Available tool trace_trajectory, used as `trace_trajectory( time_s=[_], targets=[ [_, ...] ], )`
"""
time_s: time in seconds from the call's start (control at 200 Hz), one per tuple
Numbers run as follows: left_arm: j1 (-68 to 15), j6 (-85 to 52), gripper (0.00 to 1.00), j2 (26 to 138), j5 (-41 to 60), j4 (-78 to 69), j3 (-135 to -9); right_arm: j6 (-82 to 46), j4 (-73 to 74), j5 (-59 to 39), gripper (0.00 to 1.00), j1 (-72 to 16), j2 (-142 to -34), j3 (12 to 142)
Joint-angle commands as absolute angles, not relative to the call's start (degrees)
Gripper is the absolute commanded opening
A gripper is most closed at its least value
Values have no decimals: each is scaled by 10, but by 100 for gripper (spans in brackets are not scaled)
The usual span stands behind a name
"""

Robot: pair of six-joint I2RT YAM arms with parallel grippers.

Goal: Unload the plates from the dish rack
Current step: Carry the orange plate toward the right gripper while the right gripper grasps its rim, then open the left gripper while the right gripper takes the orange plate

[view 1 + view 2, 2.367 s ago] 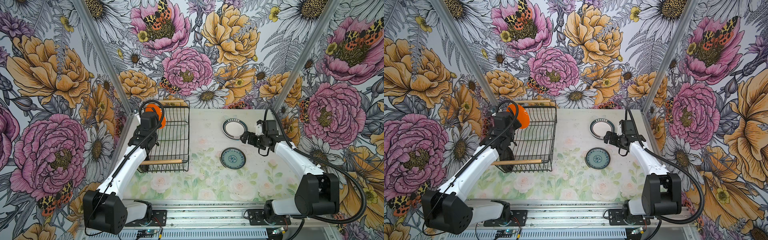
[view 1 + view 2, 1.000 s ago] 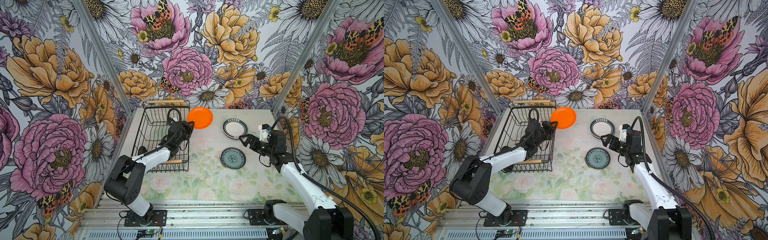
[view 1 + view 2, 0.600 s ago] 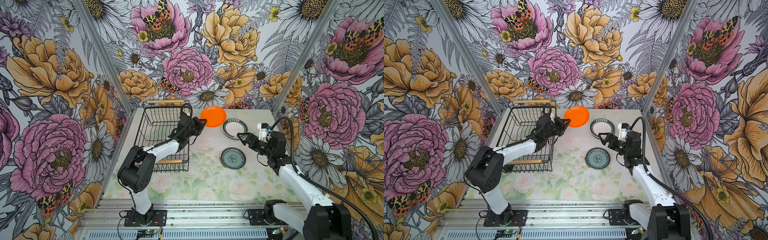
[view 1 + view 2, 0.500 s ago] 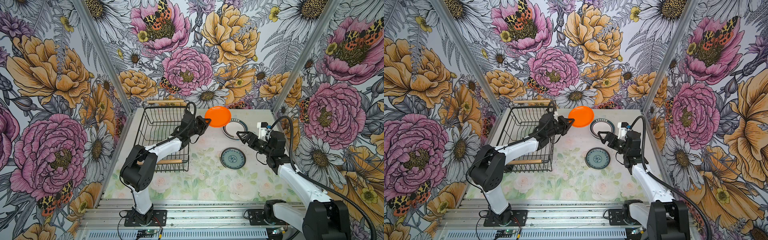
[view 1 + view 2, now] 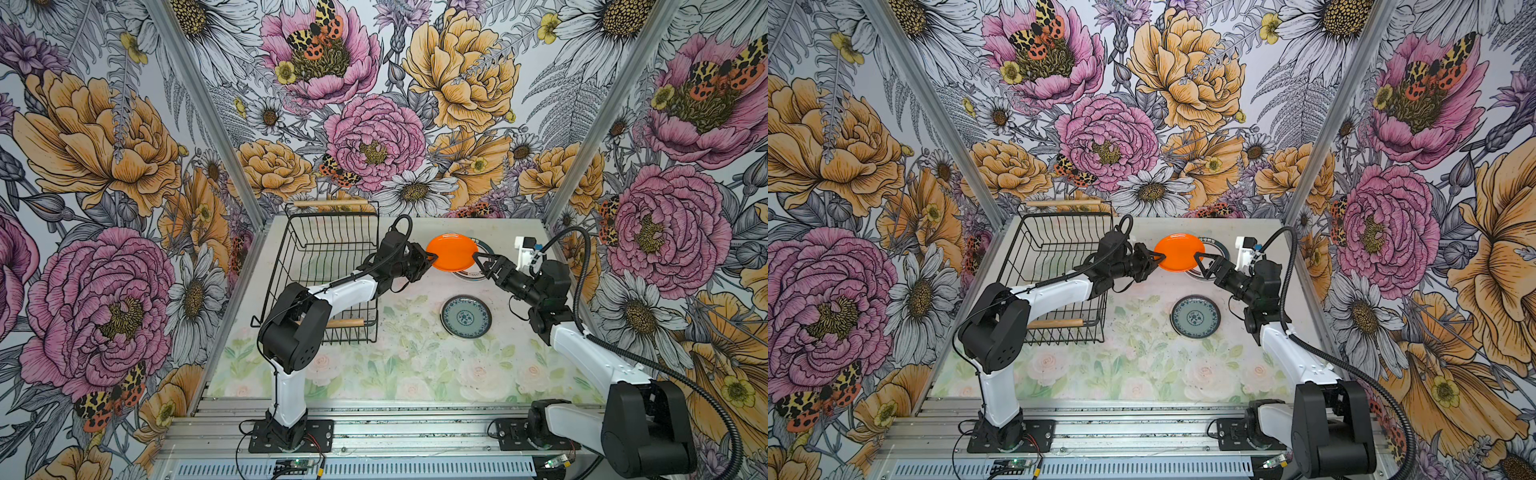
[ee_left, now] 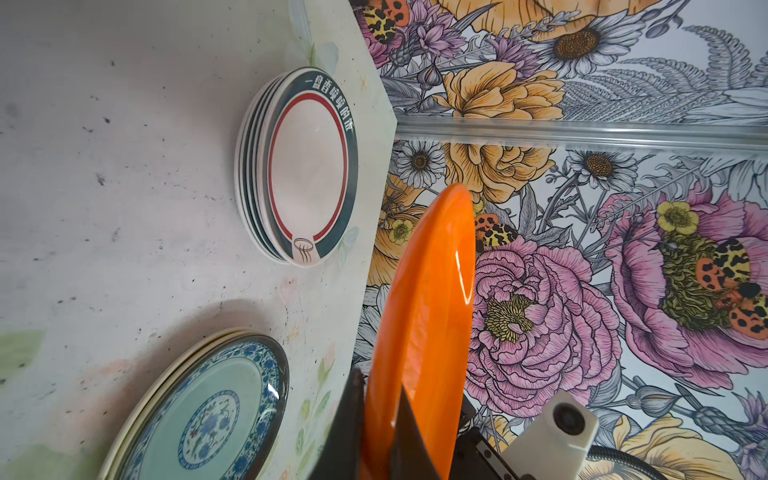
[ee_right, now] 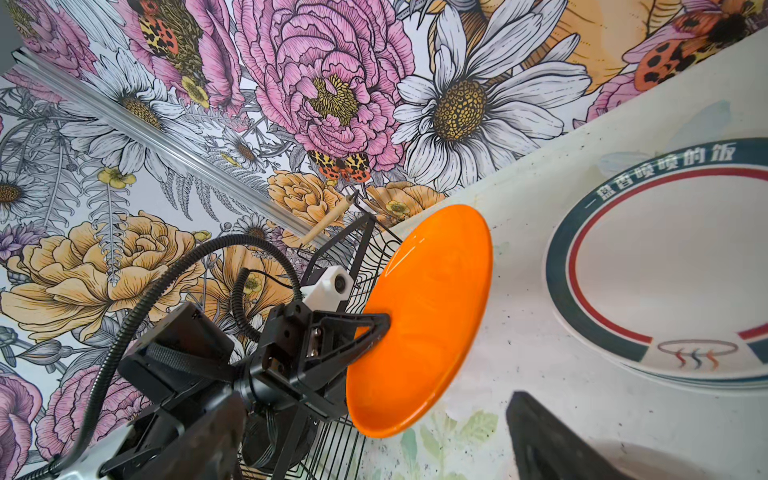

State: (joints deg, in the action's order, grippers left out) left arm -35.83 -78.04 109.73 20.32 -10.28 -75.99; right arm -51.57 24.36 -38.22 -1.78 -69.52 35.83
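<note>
The plates closest to my side of the table are a short stack topped by the teal-patterned plate, lying flat and well clear of both arms; the left wrist view shows at least one paler plate under it.

Just beyond it, the orange plate is up off the table. The left gripper pinches it by the rim, one finger on each face. That grip is plain in the right wrist view, where the black fingers clamp the plate's edge.

The right gripper sits on the plate's opposite side with its fingers spread wide. It is just beside the rim. From above I can't tell whether it touches, though the right wrist view shows both fingers apart from the plate.

In both top views the orange plate overlaps the stack of white plates with dark lettered rims and a red ring, which rests flat further back.

The dish rack stands to the left and runs back to the far wall, with the left arm reaching across its right side.
</note>
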Motion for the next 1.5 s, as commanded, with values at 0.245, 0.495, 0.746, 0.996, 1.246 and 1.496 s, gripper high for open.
trace_trajectory(
  time_s=[0.245, 0.495, 0.746, 0.996, 1.246, 1.496],
  targets=[
    [-363, -775, 0, 1088, 229, -134, -770, -550, 311, -394, 91, -18, -752, 389],
    [-361, -776, 0, 1092, 237, -149, -770, -575, 343, -400, 64, -24, -806, 405],
    [-362, -777, 0, 1098, 246, -162, -771, -609, 391, -404, 49, -34, -847, 413],
    [-362, -774, 0, 1109, 255, -164, -777, -639, 437, -400, 38, -47, -876, 416],
    [-362, -764, 0, 1110, 258, -167, -784, -643, 442, -399, 28, -51, -883, 419],
    [-363, -747, 5, 1107, 261, -165, -793, -645, 438, -396, 12, -51, -892, 419]
  ],
)
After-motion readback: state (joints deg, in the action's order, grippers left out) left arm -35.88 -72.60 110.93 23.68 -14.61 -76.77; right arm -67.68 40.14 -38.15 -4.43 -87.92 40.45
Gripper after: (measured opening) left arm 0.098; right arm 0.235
